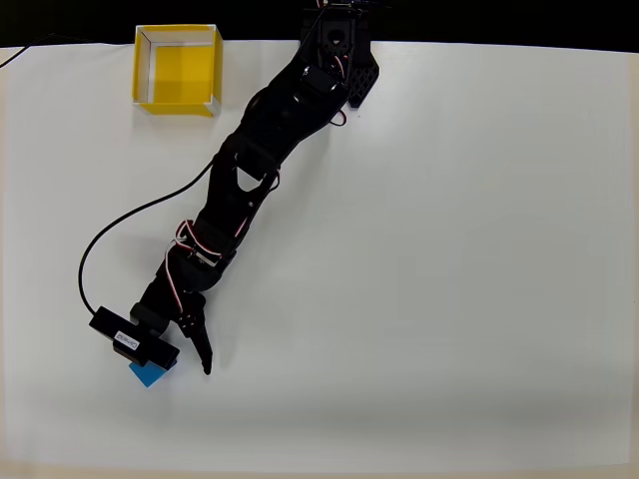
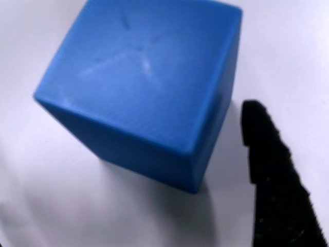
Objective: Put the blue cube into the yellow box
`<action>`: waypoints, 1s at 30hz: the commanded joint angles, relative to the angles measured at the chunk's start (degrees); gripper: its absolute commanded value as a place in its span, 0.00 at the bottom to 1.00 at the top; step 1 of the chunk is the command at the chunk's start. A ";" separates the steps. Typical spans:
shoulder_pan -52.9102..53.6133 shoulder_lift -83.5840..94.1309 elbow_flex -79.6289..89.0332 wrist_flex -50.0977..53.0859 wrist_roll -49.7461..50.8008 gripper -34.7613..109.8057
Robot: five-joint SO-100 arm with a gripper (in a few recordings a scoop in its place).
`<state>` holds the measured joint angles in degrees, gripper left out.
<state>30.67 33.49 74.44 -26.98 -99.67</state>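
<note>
White desk (image 1: 479, 259) fills the overhead view under a black strip along the far edge. From its base at the far side, the black arm reaches diagonally toward the near left. Its claw (image 1: 175, 359) sits low over the blue cube (image 1: 148, 374), of which just a corner peeks out from under the wrist camera block. One dark finger (image 1: 203, 351) juts out to the right of the cube, apart from it, so the claw looks spread open around the cube, not clamped on it. The yellow box (image 1: 143, 70) stands at the far left corner of the desk, well apart from the cube, with nothing inside it. A black cable (image 1: 110, 232) loops across the desk left of the arm.

From the wrist view, the blue cube (image 2: 139, 87) looms large, resting on the white surface with a shadow beneath its near edge. A dark finger (image 2: 275, 180) stands just to its right with a sliver of desk between them, not touching.

As a judgement, the task is at its start: the grasp is being lined up but not closed, and the lift, the carry to the far left and the drop into the box all remain.
</note>
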 commanded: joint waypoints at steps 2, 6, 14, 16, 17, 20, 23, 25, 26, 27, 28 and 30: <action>1.32 2.11 -9.84 0.26 -0.44 0.65; 1.58 -0.09 -13.36 1.76 -0.35 0.61; 1.67 -3.25 -18.54 3.43 0.00 0.54; 1.67 -3.87 -19.42 3.52 -0.26 0.53; 1.67 -4.13 -19.78 3.60 -0.44 0.51; 1.58 -4.57 -20.39 3.60 -0.26 0.47; 1.58 -5.10 -21.27 3.69 -0.18 0.45; 1.58 -5.45 -21.71 3.69 0.00 0.44; 1.58 -5.62 -21.80 3.69 -0.18 0.43; 1.58 -5.71 -22.06 3.69 -0.18 0.43; 1.58 -5.80 -22.15 3.69 -0.09 0.43; 1.58 -5.89 -22.32 3.69 0.00 0.42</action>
<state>31.29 22.94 58.71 -22.68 -99.14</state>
